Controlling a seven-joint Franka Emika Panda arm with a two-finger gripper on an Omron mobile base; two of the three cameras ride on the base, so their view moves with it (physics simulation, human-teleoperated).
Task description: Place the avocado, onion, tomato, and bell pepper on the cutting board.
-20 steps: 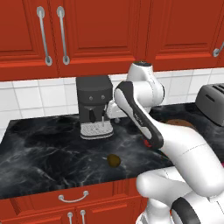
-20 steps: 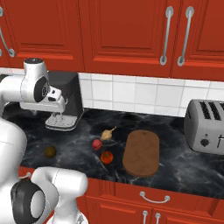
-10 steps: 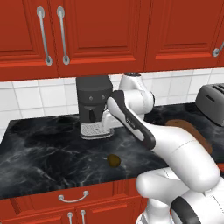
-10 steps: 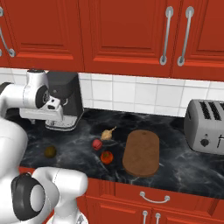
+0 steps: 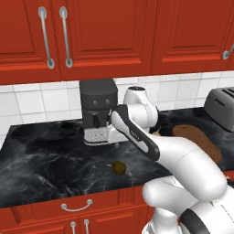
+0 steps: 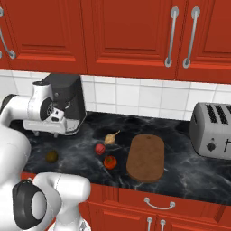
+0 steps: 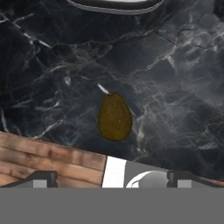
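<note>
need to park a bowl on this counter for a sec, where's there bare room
Bare patches: the counter between the cutting board and the toaster, and the stretch left of the avocado, in front of the coffee machine. Crowded: the onion and two red fruits cluster just left of the board, whose top is bare too.
</note>
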